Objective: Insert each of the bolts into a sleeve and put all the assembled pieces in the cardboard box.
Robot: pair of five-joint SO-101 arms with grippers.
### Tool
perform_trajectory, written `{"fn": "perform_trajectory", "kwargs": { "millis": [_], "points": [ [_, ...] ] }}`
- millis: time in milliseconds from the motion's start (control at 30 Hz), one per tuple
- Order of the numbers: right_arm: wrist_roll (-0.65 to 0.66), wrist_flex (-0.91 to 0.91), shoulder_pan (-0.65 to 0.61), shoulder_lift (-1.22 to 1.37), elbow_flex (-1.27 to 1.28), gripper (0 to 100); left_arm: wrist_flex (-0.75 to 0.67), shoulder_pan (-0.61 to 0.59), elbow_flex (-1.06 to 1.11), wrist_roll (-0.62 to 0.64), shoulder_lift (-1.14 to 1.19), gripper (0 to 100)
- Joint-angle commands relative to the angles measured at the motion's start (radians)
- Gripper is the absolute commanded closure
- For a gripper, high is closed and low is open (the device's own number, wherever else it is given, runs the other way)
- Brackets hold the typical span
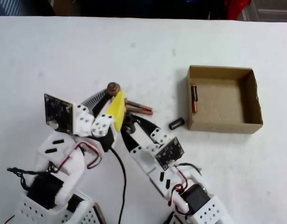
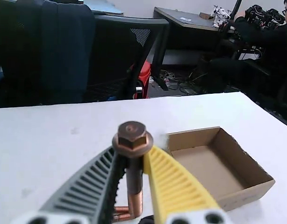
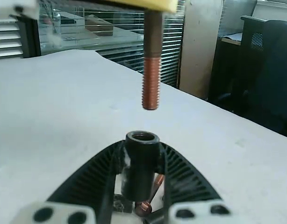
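the copper-coloured hex-head metal bolt [image 3: 152, 60] hangs upright, threaded tip down, straight above the open bore of the short black cylindrical sleeve [image 3: 141, 163], with a clear gap between them; their long axes look in line. the left gripper [image 2: 132, 156] is clamped on the bolt's shank just under the head; the right gripper [image 3: 141, 150] is closed round the sleeve, left of the brown cardboard box [image 1: 223, 125].

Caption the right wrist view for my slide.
Right tool holds a black sleeve upright under the copper bolt, not yet inserted.
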Motion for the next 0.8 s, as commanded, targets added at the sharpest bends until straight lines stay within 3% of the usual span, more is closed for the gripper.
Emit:
{"fn": "perform_trajectory", "kwargs": {
  "millis": [0, 767],
  "points": [
    [0.015, -0.028, -0.004, -0.010, 0.009, 98.1, 0.006, 0.058, -0.002, 0.009, -0.042, 98],
    [0.015, -0.033, 0.025, -0.013, 0.009, 98.1, 0.061, 0.082, 0.008, 0.008, -0.050, 98]
  ]
}}
